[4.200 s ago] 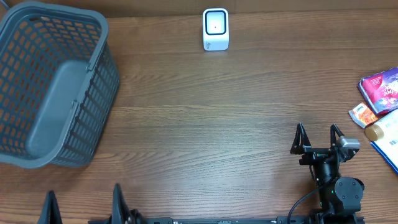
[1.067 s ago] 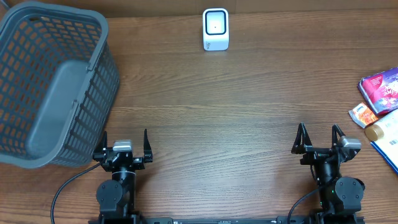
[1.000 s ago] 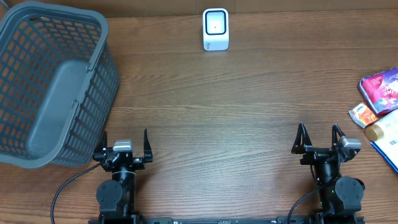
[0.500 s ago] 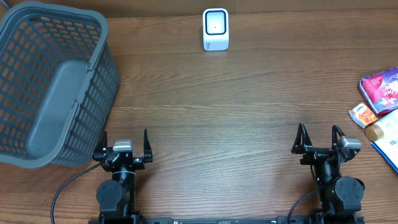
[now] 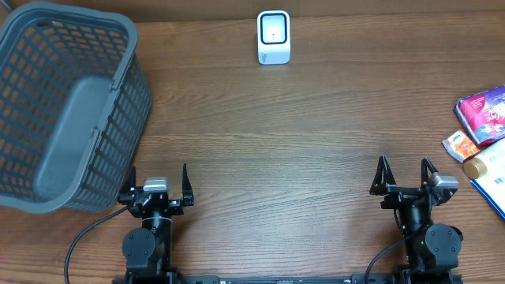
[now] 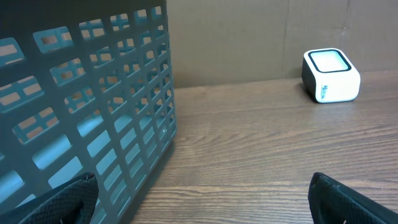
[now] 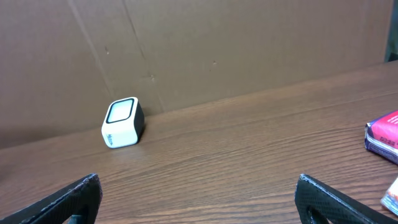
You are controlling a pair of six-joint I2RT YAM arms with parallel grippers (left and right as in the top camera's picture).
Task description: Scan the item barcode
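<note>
The white barcode scanner (image 5: 274,36) stands at the far middle of the table; it also shows in the left wrist view (image 6: 330,76) and the right wrist view (image 7: 122,122). The items lie at the right edge: a purple packet (image 5: 483,111) (image 7: 384,135), a small orange packet (image 5: 460,145), a tan-capped bottle (image 5: 476,166) and a blue and white box (image 5: 493,185). No barcode can be made out. My left gripper (image 5: 158,175) (image 6: 202,186) is open and empty near the front, beside the basket. My right gripper (image 5: 403,167) (image 7: 198,183) is open and empty, left of the items.
A large grey plastic basket (image 5: 63,102) fills the far left; its slatted wall (image 6: 93,118) stands close on the left gripper's left. A brown cardboard wall (image 7: 236,43) runs behind the table.
Since the earliest frame the left arm has come forward from the front edge to beside the basket. Over the last second nothing has moved.
</note>
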